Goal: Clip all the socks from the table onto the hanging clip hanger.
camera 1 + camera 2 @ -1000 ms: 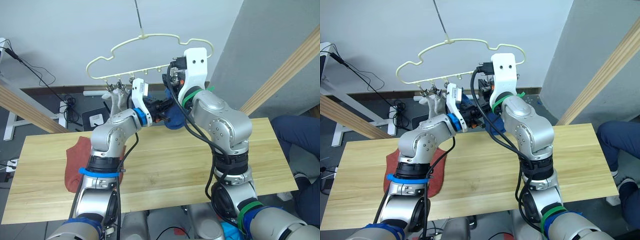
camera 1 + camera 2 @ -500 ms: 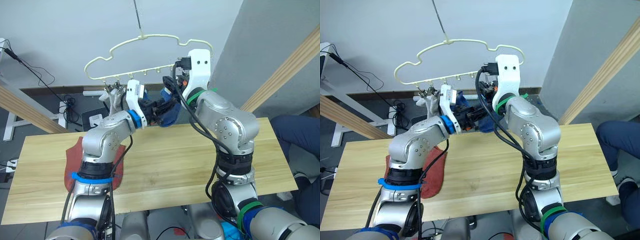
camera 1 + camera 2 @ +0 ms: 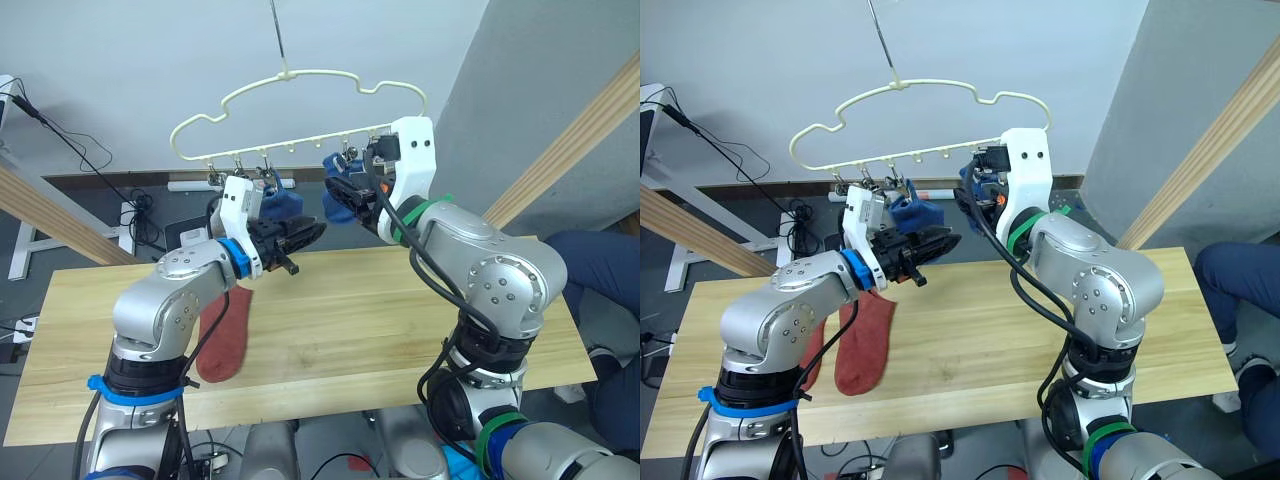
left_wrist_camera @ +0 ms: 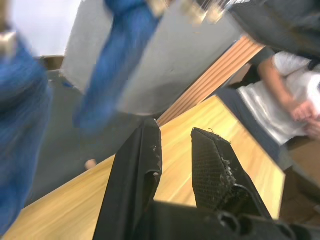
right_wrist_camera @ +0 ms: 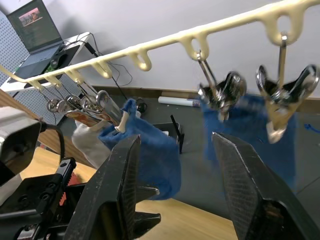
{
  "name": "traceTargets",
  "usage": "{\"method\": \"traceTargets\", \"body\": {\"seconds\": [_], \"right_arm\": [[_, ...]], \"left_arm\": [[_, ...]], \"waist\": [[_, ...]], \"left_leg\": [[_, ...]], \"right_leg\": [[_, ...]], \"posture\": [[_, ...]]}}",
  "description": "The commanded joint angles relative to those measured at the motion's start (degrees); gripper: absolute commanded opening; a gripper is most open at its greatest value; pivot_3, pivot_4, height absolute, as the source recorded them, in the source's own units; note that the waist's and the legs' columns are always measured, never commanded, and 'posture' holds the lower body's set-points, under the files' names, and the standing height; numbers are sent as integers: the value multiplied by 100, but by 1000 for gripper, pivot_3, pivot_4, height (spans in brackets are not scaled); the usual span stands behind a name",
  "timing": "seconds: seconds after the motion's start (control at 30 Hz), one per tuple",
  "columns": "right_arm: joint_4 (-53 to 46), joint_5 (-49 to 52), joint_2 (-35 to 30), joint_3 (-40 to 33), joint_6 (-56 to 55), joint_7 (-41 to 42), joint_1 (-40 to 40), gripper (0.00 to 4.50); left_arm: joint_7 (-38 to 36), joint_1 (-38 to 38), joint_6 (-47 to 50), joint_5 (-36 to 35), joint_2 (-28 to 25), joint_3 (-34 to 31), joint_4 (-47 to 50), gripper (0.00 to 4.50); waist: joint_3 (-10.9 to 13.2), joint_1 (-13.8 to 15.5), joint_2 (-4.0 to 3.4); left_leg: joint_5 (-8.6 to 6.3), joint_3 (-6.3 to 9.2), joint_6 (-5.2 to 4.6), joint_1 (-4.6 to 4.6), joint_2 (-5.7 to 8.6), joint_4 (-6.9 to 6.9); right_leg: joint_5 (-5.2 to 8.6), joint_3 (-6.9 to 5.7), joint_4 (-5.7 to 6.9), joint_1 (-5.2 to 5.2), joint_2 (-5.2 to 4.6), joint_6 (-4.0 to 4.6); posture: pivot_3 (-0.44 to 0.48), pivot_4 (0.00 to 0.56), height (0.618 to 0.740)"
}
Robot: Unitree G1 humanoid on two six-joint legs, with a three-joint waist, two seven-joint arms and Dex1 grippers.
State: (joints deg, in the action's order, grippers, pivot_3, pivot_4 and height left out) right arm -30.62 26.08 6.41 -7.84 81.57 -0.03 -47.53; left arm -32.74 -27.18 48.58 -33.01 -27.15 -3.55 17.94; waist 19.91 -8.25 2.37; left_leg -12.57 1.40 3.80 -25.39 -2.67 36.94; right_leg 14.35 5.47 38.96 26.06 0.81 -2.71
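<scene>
When reaching down for the red sock lying flat on the surface, pinch just one end. Both empty now: left pincer a little open, right pincer half open beside blue socks clipped on the clip hanger.

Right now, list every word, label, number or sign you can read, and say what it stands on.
None can be read.
The laptop screen shows a picture, too small to make out any text.
The clip hanger, the socks and the table bear no visible writing.
</scene>
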Motion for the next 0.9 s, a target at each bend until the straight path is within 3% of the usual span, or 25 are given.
{"method": "traceTargets", "body": {"seconds": [0.03,0.13,0.27,0.37,0.67,0.9], "right_arm": [[-353,120,-63,-42,103,87,66,2357],[-537,134,-287,41,199,181,186,2357],[-933,-55,-1273,847,-180,443,575,2357],[-1196,-146,-1609,1220,-468,463,969,2357],[-1486,-316,-1700,1450,-840,356,1578,2357],[-1393,-432,-1555,1424,-970,274,1514,2357]], "left_arm": [[-117,144,-213,-59,-111,-57,466,1336],[-271,285,-199,-274,-291,-281,744,1336],[-493,636,-468,-739,-532,-961,1270,1336],[-810,919,-86,-1232,-1069,-1352,1496,1336],[-912,1612,134,-2078,-1820,-2303,1771,1336],[-615,1519,-123,-1944,-1775,-2038,1817,1336]], "waist": [[0,1,0],[0,2,0],[0,-1,0],[0,-12,0],[-1,-3,1],[-1,27,2]], "left_leg": [[0,-1,0,0,0,0],[0,-2,0,-6,-2,0],[0,-3,0,-15,-2,0],[0,-4,1,-14,-3,-1],[1,-3,2,-11,-4,3],[1,-3,2,-11,-2,5]], "right_leg": [[0,1,0,0,0,0],[0,2,-2,6,-1,0],[1,2,-7,14,-2,0],[2,4,-6,14,1,-2],[16,4,-4,13,2,-27],[13,4,-2,12,1,-20]], "posture": [[-222,336,740],[-222,335,740],[-217,329,740],[-214,327,740],[-197,306,740],[-191,309,740]]}}
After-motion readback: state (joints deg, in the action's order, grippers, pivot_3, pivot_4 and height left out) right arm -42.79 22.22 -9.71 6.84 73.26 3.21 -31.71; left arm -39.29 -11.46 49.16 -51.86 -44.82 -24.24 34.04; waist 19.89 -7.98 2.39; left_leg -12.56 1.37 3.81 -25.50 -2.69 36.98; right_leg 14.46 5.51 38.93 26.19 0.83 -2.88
